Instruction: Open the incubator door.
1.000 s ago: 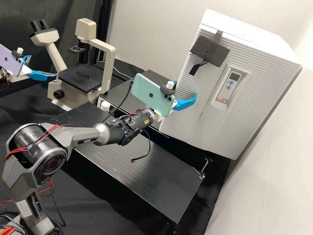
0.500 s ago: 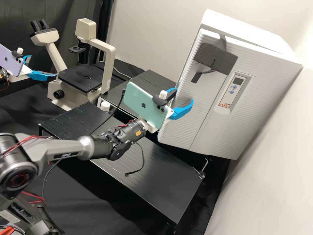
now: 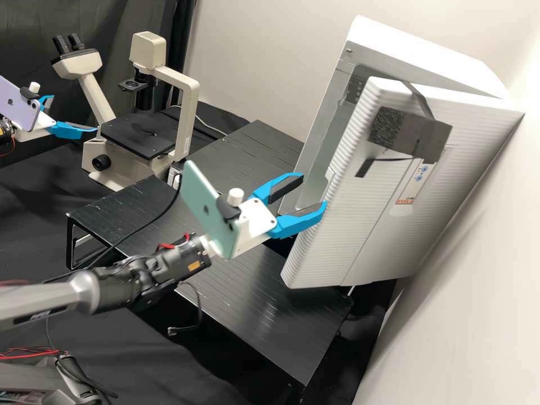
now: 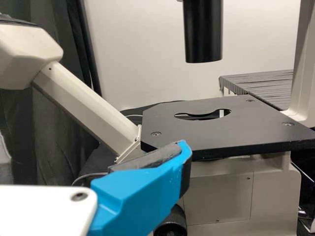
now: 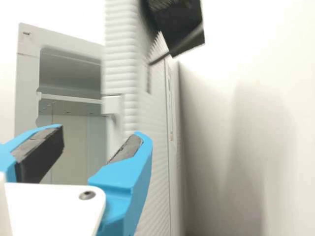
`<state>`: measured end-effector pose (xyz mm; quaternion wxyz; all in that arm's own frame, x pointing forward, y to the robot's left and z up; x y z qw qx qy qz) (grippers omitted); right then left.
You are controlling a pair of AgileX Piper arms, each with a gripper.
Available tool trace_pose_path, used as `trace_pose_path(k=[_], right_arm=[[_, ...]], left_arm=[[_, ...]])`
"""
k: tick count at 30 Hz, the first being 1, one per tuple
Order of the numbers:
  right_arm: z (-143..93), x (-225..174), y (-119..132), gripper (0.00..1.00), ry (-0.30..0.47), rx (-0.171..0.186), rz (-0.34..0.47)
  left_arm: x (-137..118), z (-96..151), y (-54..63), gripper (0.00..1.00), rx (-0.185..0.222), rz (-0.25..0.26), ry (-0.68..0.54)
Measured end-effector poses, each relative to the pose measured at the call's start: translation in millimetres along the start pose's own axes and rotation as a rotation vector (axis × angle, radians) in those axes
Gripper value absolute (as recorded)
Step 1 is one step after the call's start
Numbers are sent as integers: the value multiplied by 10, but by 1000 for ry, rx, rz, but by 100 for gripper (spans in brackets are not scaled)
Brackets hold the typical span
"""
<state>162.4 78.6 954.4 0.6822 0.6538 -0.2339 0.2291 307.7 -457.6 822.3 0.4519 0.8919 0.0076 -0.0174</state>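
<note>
The incubator door [image 3: 360, 225] stands partly swung out from the incubator body [image 3: 326, 112], baring the opening along its free edge. My right gripper [image 3: 313, 191] is open at that edge, one fingertip overlapping the door; I cannot tell whether they touch. In the right wrist view, my right gripper [image 5: 101, 135] has parted fingers with nothing between them, in front of the door [image 5: 120, 69] and the shelf inside. My left gripper [image 3: 70, 117] is open beside the microscope. In the left wrist view, one blue finger of my left gripper [image 4: 142, 191] stands before the microscope stage.
The cream microscope [image 3: 185, 118] with its black stage stands at the back left. A low black table [image 3: 270, 315] extends below my right arm and the door. Dark foam and tape [image 3: 409, 132] are fixed to the door front. A white wall [image 3: 478, 292] rises at the right.
The door has swung outward from near the body, widening the opening. My right gripper has moved back and left, turning, and its fingers show farther apart. My left gripper has not moved.
</note>
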Motion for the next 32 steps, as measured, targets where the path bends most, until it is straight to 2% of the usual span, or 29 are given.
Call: trace_pose_path(k=[6,9,13,17,20,24,27,29,32], right_arm=[[63,-309,96,100,32,-12,72],[62,-322,83,100,49,12,60],[26,-317,8,100,113,26,2],[-30,-332,-153,100,207,72,-102],[-79,-333,-306,100,237,84,-178],[-127,-337,-479,100,289,122,-200],[-97,-319,-620,100,311,156,-227],[-88,-310,-675,100,313,196,-252],[-70,-304,-773,100,301,235,-297]], left_arm=[[0,0,0,100,0,0,0],[0,0,0,100,0,0,0],[0,0,0,100,0,0,0],[0,0,0,100,0,0,0],[0,0,0,100,0,0,0],[0,0,0,100,0,0,0],[0,0,0,100,0,0,0],[0,0,0,100,0,0,0],[0,0,0,100,0,0,0]])
